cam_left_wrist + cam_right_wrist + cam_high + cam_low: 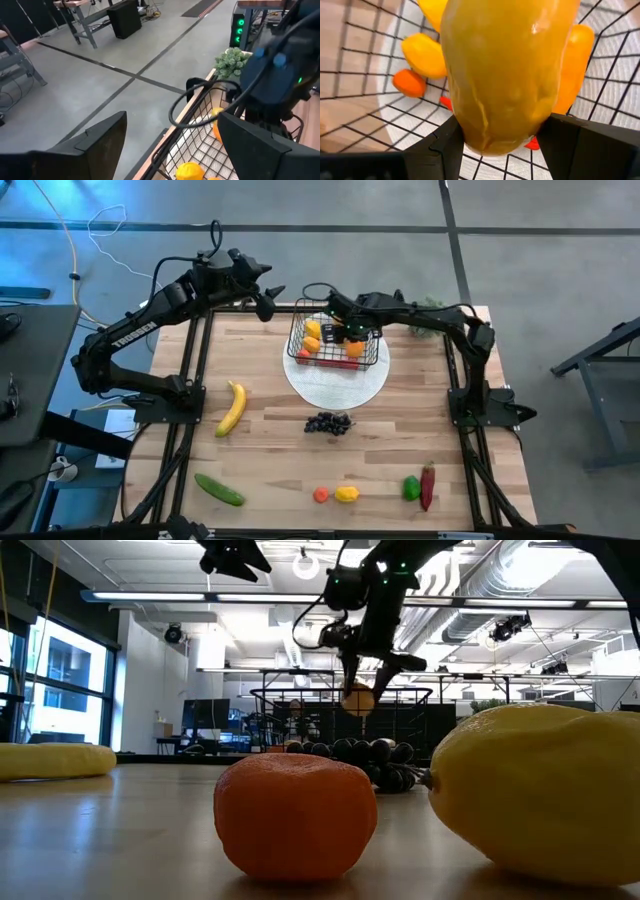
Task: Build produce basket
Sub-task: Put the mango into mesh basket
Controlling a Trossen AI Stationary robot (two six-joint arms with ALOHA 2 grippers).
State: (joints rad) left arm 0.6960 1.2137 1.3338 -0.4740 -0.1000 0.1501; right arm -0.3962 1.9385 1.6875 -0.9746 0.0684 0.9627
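Observation:
The black wire basket stands on a round white plate at the table's far middle. It holds a yellow lemon, an orange and red pieces. My right gripper is over the basket, shut on a yellow-orange mango, which also shows in the low view. My left gripper is open and empty, raised off the basket's far left corner; its wrist view shows the basket's rim. Banana, grapes, cucumber lie on the table. My right gripper pinches the mango between its two fingers, on its two opposite sides near the lower end. The fingers point down from above. The mango is lifted clear, inside or just above the basket's open top, over the fruit lying in it.
A small orange, a lemon, a green pepper and a red chili lie near the front edge. A green bushy plant stands at the far right, behind my right arm. The grapes lie between plate and front row.

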